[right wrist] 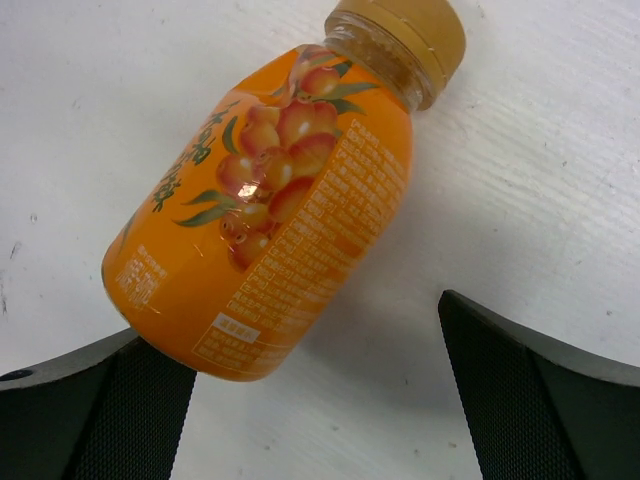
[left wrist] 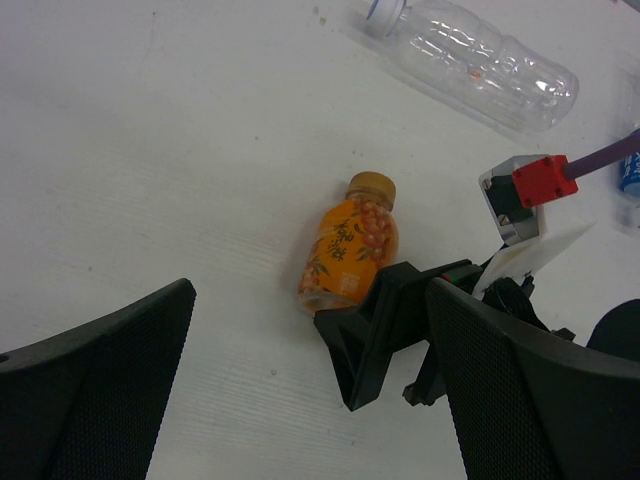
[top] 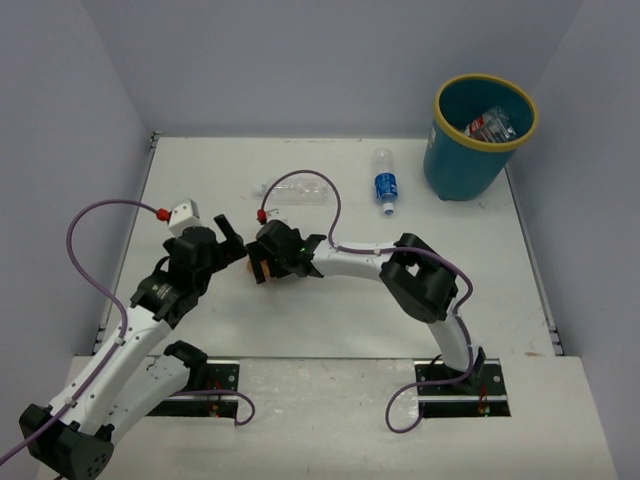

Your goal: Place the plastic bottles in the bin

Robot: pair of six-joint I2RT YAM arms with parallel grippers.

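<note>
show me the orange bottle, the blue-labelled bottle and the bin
orange bottle [right wrist: 270,210], right wrist view, on its printed label
blue-labelled bottle [top: 386,186], top view, on the blue label
bin [top: 460,170], top view, on its teal outer wall

This looked like a robotics lab — a test cell, not a home. A white table [top: 330,330] stood closed in by plain grey walls [top: 300,60] on three sides, and two robot arms [top: 130,340] with purple cables [top: 110,204] were bolted at its near edge.
</note>
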